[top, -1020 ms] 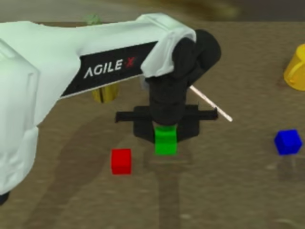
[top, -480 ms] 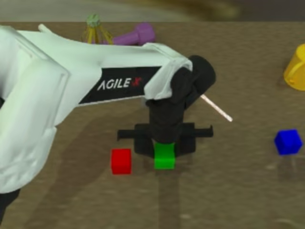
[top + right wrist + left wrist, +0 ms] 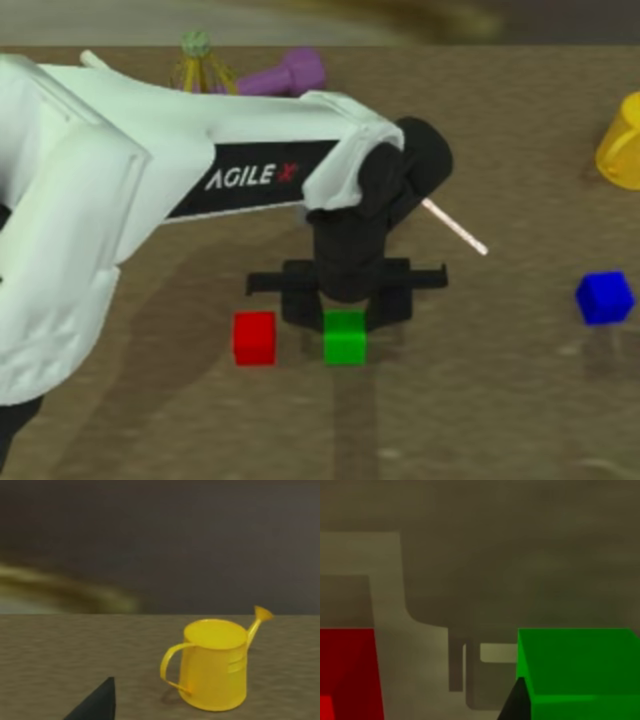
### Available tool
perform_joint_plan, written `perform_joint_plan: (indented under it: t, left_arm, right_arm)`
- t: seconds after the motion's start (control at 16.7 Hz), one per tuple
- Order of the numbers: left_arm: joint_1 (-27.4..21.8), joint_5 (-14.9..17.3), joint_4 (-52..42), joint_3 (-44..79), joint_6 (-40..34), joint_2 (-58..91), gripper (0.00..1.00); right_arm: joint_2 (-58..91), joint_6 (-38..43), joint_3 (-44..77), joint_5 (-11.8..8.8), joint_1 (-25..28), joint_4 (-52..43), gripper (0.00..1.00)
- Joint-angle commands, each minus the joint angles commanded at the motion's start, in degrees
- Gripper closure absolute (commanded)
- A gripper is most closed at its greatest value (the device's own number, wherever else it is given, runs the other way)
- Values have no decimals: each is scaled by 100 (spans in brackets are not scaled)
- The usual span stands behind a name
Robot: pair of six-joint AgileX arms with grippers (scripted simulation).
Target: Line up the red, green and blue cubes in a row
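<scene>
Overhead: my left gripper [image 3: 345, 322] sits low over the green cube [image 3: 345, 336], just right of the red cube [image 3: 254, 338]; the blue cube [image 3: 604, 297] is far right, unplaced. Left wrist: red and green are level; whether I clamp green, I cannot tell. Right wrist: right arm idle near a yellow watering can [image 3: 216, 669]. Judged two-thirds done.

red cube [image 3: 254, 338] bright red | green cube [image 3: 345, 336] bright green | blue cube [image 3: 604, 297] deep blue | watering can [image 3: 215, 665] yellow | left arm [image 3: 150, 200] white, black band | table [image 3: 500, 400] brown
</scene>
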Motion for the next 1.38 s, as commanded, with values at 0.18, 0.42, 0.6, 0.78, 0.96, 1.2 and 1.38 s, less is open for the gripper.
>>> perform_joint_plan:
  t: [0.18, 0.42, 0.6, 0.78, 0.96, 1.2, 1.38]
  left_arm:
    - [0, 0, 0, 0, 0, 0, 17]
    - [0, 0, 0, 0, 0, 0, 0]
    - [0, 0, 0, 0, 0, 0, 0]
    - [0, 0, 0, 0, 0, 0, 0]
    - [6, -6, -100, 86, -3, -26, 0]
    - [44, 1, -939, 603, -22, -268, 0]
    - [88, -4, -1347, 898, -36, -442, 0]
  right_arm:
    - [0, 0, 0, 0, 0, 0, 0]
    - [0, 0, 0, 0, 0, 0, 0]
    - [0, 0, 0, 0, 0, 0, 0]
    - [0, 0, 0, 0, 0, 0, 0]
    - [0, 0, 0, 0, 0, 0, 0]
    - [0, 0, 0, 0, 0, 0, 0]
    - [0, 0, 0, 0, 0, 0, 0]
